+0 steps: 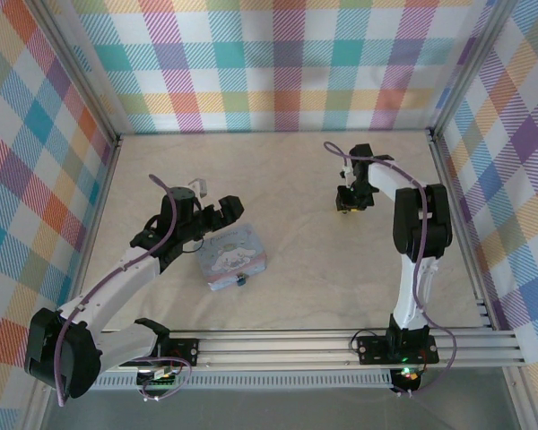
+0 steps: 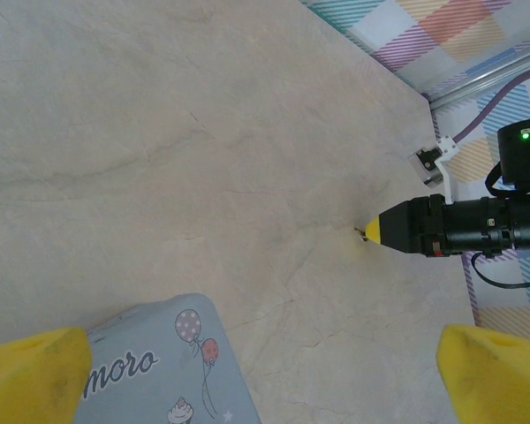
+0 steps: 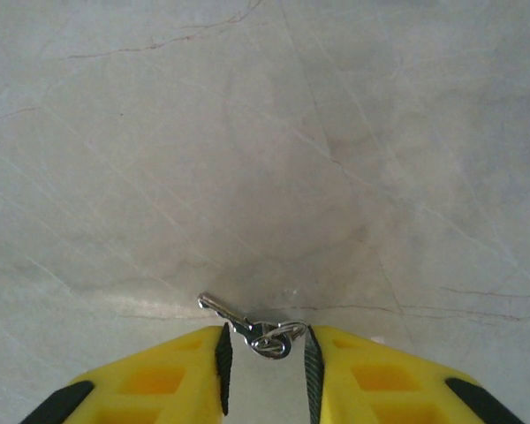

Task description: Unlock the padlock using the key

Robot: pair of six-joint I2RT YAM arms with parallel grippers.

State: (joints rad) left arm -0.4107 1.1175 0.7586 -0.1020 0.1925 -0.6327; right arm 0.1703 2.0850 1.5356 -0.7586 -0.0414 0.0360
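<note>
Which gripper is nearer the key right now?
Right. The right gripper straddles the key on the table, a finger on each side. The left gripper hangs open by the tin, well away.

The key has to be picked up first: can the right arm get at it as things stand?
Probably yes: the key lies on the bare table between the fingers of the right gripper, with nothing covering it.

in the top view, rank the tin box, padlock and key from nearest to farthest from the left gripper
1. tin box, right beside the left gripper, on its base-ward side.
2. padlock, at the tin box's near edge.
3. key, far off on the table's right side, between the fingers of the right gripper.
</note>
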